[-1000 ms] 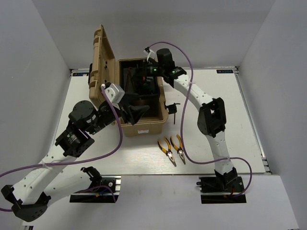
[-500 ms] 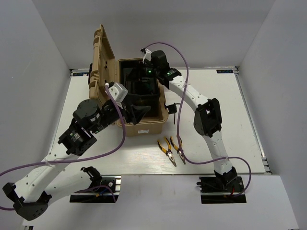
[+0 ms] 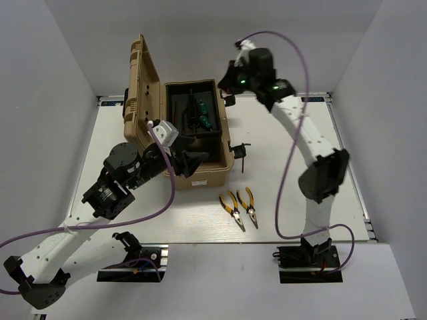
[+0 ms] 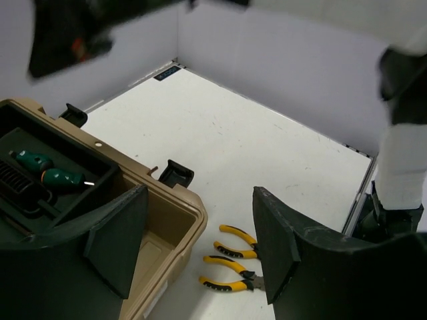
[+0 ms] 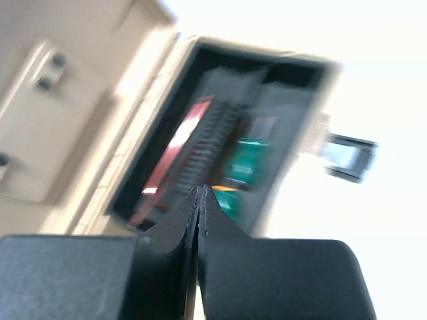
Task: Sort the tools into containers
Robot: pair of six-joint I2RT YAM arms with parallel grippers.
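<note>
The tan toolbox (image 3: 227, 143) stands open at mid-left, its ribbed lid (image 3: 143, 80) upright. A green-handled screwdriver (image 3: 206, 123) lies in the box's black tray; it also shows in the left wrist view (image 4: 50, 171). Two yellow-and-black pliers (image 3: 241, 208) lie side by side on the table in front of the box, also seen in the left wrist view (image 4: 233, 257). Dark latches stick out right of the box. My left gripper (image 3: 190, 162) is open and empty over the box's front edge. My right gripper (image 3: 227, 82) is shut and empty, raised above the box's back right corner.
The white table (image 3: 293, 167) has walls at the back and both sides. Black latches (image 4: 175, 173) stick out of the box's right wall. The right wrist view is blurred; it shows the box interior (image 5: 220, 147) and the lid (image 5: 60, 113) below the shut fingertips (image 5: 208, 197).
My right arm has lifted out of the box and swung up and to the right. The screwdriver now lies uncovered in the tray. My left gripper has barely moved.
</note>
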